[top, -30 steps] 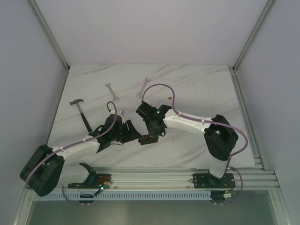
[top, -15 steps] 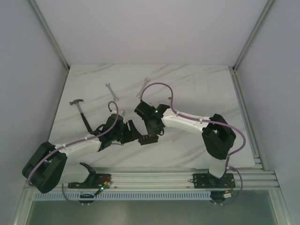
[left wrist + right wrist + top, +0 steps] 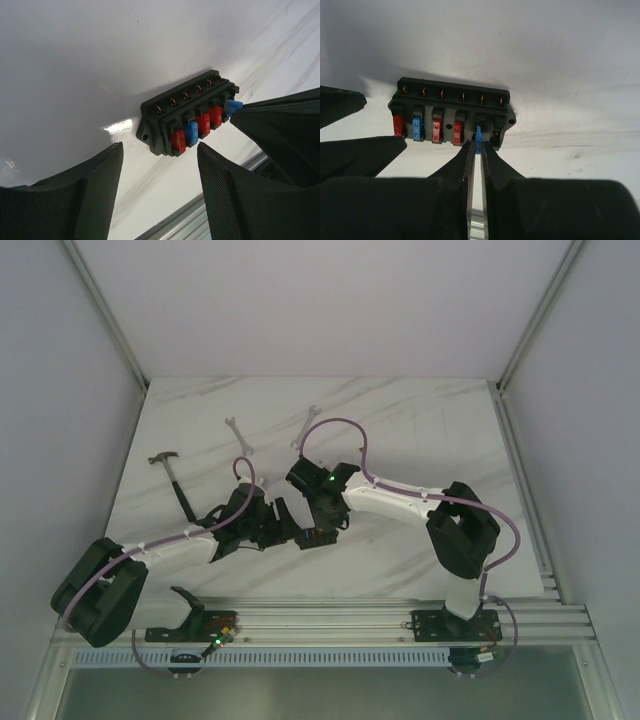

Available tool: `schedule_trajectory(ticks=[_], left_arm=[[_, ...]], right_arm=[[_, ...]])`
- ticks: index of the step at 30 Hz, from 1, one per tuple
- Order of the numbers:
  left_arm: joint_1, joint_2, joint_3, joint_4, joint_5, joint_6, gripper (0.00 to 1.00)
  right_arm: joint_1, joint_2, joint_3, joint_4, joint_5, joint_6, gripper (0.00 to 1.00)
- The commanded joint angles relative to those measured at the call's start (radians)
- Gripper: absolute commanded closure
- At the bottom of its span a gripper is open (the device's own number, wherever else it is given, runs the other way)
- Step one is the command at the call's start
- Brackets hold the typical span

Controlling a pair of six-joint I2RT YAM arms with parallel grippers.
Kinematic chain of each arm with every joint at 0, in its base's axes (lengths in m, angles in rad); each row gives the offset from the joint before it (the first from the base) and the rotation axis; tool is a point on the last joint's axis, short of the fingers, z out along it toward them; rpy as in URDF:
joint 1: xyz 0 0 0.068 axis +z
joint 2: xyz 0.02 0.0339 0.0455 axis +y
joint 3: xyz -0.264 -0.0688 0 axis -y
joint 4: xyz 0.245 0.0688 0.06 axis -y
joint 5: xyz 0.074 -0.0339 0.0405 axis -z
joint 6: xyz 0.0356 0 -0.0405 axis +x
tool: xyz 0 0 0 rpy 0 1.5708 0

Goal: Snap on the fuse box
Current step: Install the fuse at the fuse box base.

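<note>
The fuse box (image 3: 187,117) is a small black block lying on the white marble table, with red and blue fuses in its slots. It also shows in the right wrist view as the fuse box (image 3: 451,112) and from above as the fuse box (image 3: 316,536). My right gripper (image 3: 478,146) is shut on a small blue fuse (image 3: 478,136), whose tip is at the mouth of the fifth slot. My left gripper (image 3: 160,147) is open just short of the box's left end, touching nothing. The right gripper's fingers (image 3: 270,125) reach in from the right.
A hammer (image 3: 175,480) lies at the table's left. Two wrenches (image 3: 238,435) (image 3: 307,425) lie behind the arms. An aluminium rail (image 3: 350,615) runs along the near edge. Both grippers crowd round the box at mid-table.
The left gripper's jaws have opened wider and the left arm has shifted a little. The right gripper stays shut on the blue fuse at the box.
</note>
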State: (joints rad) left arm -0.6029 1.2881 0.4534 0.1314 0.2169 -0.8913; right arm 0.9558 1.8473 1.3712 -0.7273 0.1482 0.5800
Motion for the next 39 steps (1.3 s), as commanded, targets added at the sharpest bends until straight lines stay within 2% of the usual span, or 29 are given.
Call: schedule_trajectory(ticks=[1,23,39], left_arm=[[0.003,0.009,0.02,0.011,0.023,0.009,0.3],[0.003,0.037,0.019,0.03,0.047,0.009,0.3],[0.004,0.059,0.015,0.033,0.062,0.005,0.3]], right_arm=[[0.011,0.026,0.014,-0.011,0.026,0.018,1.0],[0.034,0.101,0.027,-0.031,0.034,0.009,1.0],[0.028,0.125,-0.022,-0.055,0.029,-0.009,1.0]])
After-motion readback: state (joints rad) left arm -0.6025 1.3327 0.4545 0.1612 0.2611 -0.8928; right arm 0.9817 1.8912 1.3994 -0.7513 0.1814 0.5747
